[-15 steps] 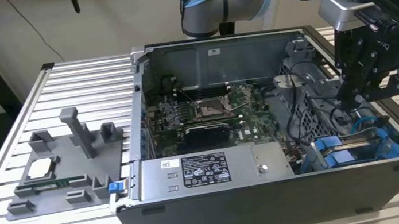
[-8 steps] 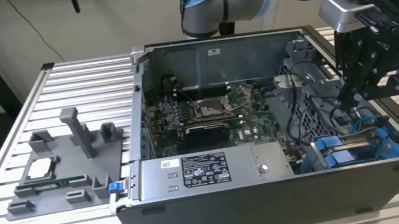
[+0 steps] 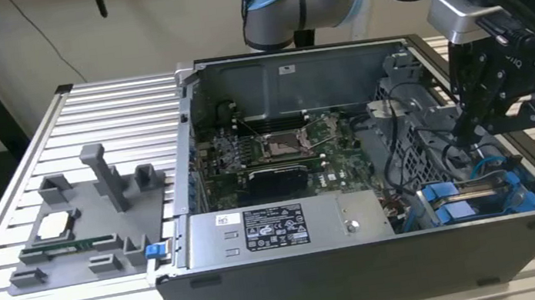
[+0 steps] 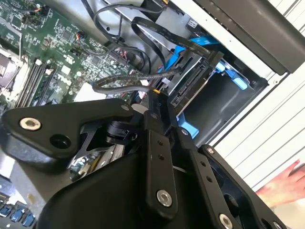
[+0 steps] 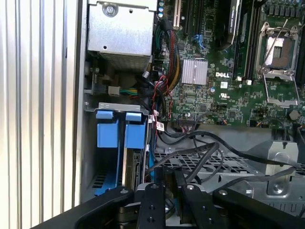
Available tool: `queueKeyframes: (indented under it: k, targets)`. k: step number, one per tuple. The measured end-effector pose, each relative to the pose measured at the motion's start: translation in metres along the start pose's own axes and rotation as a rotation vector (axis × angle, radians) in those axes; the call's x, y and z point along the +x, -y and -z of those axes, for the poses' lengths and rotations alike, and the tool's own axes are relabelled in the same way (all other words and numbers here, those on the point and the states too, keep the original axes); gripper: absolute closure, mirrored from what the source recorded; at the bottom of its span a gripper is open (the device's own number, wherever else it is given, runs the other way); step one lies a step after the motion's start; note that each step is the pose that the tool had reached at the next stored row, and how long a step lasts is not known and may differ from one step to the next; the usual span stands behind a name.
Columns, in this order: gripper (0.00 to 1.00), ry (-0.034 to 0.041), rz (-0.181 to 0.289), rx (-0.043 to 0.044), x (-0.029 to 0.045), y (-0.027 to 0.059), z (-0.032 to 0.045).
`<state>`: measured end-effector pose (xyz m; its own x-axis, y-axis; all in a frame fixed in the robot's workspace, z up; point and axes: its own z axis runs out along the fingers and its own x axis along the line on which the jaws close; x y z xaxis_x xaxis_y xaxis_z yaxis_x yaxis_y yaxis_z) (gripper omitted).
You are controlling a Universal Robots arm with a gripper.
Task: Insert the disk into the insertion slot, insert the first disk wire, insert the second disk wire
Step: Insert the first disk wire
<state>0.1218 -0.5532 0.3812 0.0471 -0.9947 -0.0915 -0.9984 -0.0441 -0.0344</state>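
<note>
On a slatted metal table, we find an open computer case. The disk, in its blue carrier, sits in the slot in a corner of the case, beside the motherboard. The gripper hangs inside the case over that corner. Its jaws are drawn narrow, pinching the plug of a black wire just beside the disk's connector end.

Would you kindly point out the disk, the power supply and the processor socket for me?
disk (image 4: 190,86): second wrist view, on its dark connector end.
power supply (image 3: 275,227): exterior view, on its printed label.
processor socket (image 5: 279,51): first wrist view, on its middle.
</note>
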Motion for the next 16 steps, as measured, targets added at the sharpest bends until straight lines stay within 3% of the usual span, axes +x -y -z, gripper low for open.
queueKeyframes:
  k: [16]
  targets:
    - [1.0, -0.0101, -0.002, -0.0224, 0.0047, 0.0091, -0.0032]
